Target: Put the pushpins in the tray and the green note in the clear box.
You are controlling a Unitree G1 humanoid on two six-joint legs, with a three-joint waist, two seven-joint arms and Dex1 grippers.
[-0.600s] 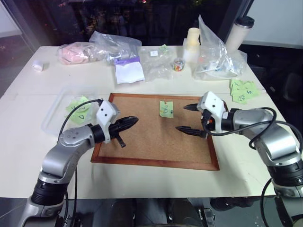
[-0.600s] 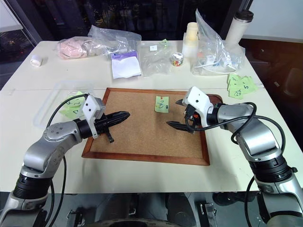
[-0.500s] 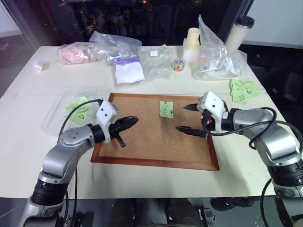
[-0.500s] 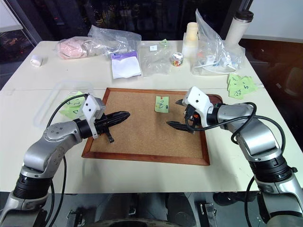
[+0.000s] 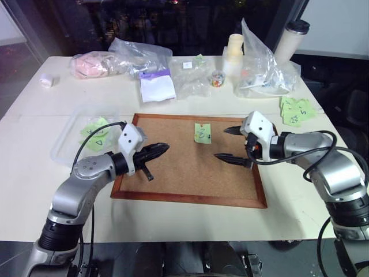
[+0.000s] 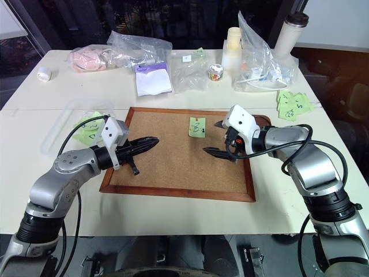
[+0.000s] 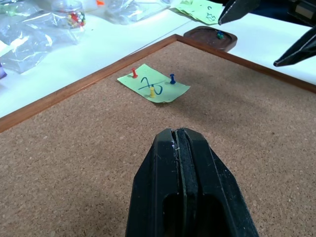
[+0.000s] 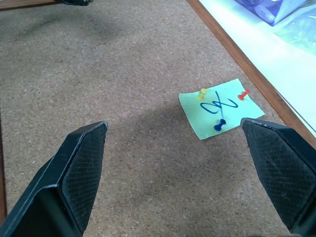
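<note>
Green note with blue scribble lies flat on cork, held by red, yellow, blue pushpins. Dark brown tray beside board's edge holds one green pin. Clear box left of board, holding green notes.

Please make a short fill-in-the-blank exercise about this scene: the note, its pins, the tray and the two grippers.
1. The green note is fixed to the cork board by ____ pushpins.
2. The tray holds one ____ pushpin.
3. The left gripper is ____.
4. The right gripper is ____.

Missing words: three; green; shut; open
</note>
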